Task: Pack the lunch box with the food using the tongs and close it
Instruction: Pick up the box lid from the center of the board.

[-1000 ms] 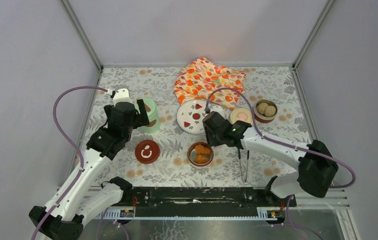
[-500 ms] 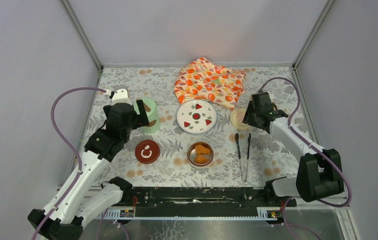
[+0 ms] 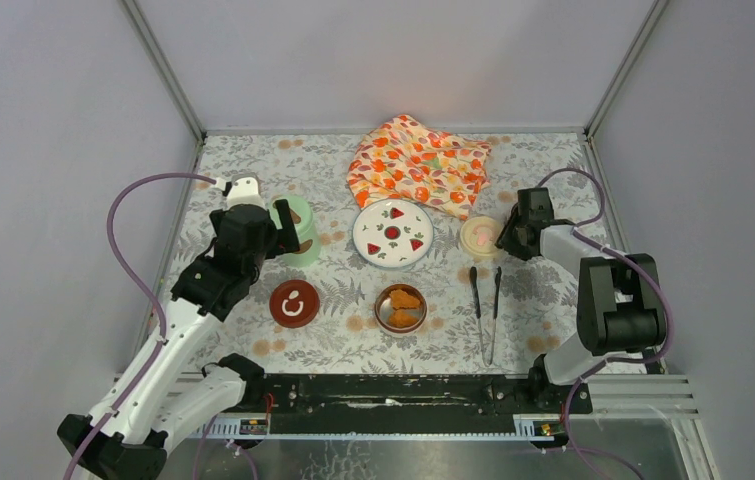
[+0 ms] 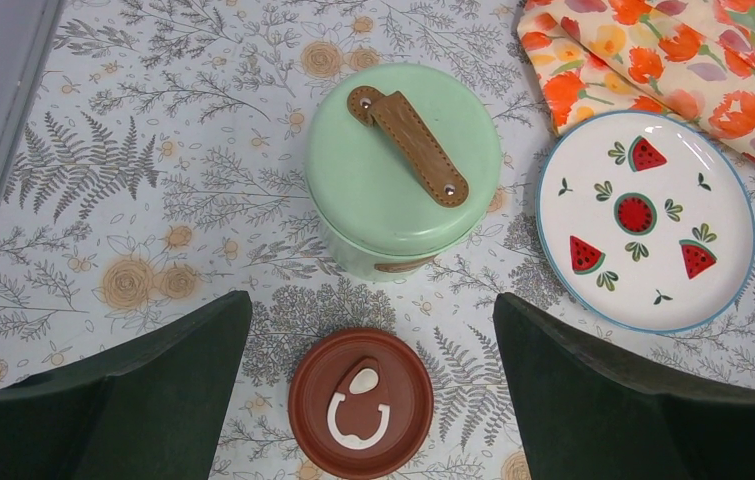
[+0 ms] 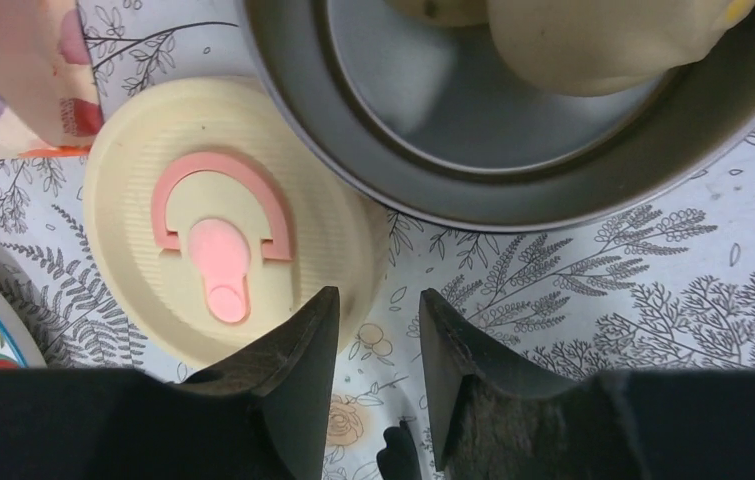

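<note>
The tongs [image 3: 485,312] lie on the table right of a steel bowl [image 3: 400,308] holding orange-red chunks. My right gripper [image 5: 375,310] hangs low between the cream lid [image 5: 228,250] and a second steel bowl [image 5: 553,120] that holds pale balls [image 5: 593,40]. Its jaws stand a little apart with nothing between them, and the left finger overlaps the lid's edge. In the top view the right arm hides that bowl. My left gripper [image 4: 372,300] is wide open above the table between the lidded mint-green pot [image 4: 403,170] and the dark red lid [image 4: 360,403].
A white plate with fruit prints [image 3: 392,232] sits mid-table, with nothing on it. The orange flowered cloth [image 3: 416,165] lies bunched behind it. Grey walls close in the left, right and back edges.
My right arm has left the tongs lying on the table and swung right and back to the cream lid and the bowl of balls. The left arm has not moved.
</note>
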Controlling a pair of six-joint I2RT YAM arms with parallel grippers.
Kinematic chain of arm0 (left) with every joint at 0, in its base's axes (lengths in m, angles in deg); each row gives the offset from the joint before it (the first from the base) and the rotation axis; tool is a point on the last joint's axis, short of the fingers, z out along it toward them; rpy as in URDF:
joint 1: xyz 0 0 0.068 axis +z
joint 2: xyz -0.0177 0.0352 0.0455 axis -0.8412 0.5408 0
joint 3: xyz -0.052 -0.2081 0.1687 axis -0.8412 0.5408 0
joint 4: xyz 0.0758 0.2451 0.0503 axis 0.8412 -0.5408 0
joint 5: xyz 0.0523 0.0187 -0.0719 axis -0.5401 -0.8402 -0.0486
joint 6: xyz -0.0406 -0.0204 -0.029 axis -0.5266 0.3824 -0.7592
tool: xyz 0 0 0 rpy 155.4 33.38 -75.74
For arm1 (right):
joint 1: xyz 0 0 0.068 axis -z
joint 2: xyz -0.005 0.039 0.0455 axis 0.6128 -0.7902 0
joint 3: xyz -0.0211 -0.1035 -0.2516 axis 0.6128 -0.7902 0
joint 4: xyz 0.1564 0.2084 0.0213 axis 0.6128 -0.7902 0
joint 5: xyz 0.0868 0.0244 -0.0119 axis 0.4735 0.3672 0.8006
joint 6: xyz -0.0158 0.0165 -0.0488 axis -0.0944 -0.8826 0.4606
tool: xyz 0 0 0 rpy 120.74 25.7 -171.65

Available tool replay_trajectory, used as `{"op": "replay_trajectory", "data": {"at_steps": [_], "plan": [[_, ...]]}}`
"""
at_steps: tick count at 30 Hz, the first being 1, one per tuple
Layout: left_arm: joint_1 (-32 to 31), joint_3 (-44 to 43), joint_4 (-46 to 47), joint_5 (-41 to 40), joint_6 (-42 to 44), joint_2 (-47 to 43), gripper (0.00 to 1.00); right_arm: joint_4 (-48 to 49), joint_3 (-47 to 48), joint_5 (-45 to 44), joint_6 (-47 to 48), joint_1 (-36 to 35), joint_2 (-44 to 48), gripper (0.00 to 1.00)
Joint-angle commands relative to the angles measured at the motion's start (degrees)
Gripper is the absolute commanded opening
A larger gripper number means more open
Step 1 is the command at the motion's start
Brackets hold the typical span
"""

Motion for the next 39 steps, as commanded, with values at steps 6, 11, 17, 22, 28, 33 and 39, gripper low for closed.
{"op": "replay_trajectory", "data": {"at_steps": [6, 11, 17, 22, 28, 33, 39], "plan": [[0.7, -0.1, 2.8, 2.0, 1.2, 0.0, 0.98, 4.3, -0.2, 2.6, -1.7, 1.2, -3.4, 0.40], [0.7, -0.1, 2.8, 2.2, 1.2, -0.1, 0.99, 4.5, -0.4, 3.7, -2.0, 1.2, -4.4, 0.29], [0.7, -1.3, 1.8, 6.8, -0.4, -0.6, 0.99, 5.3, -0.8, 6.8, -2.3, 1.3, -1.7, 0.04], [0.6, -2.4, 1.0, 13.7, -4.0, -0.9, 0.99, 6.1, -0.6, 9.9, -2.7, 1.3, -0.7, 0.00], [-0.1, -0.5, 2.7, 21.4, -10.7, -0.9, 0.99, 5.9, 0.5, 12.2, -2.7, 1.3, 1.5, 0.00], [-2.0, 2.0, 4.9, 23.0, -14.7, -1.7, 0.99, 5.0, 1.3, 14.6, -2.4, 1.2, 4.6, 0.00], [-6.2, 3.8, 6.8, 22.4, -18.1, -1.4, 0.99, 2.2, 2.0, 17.0, -1.0, 0.0, 8.5, 0.00]]}}
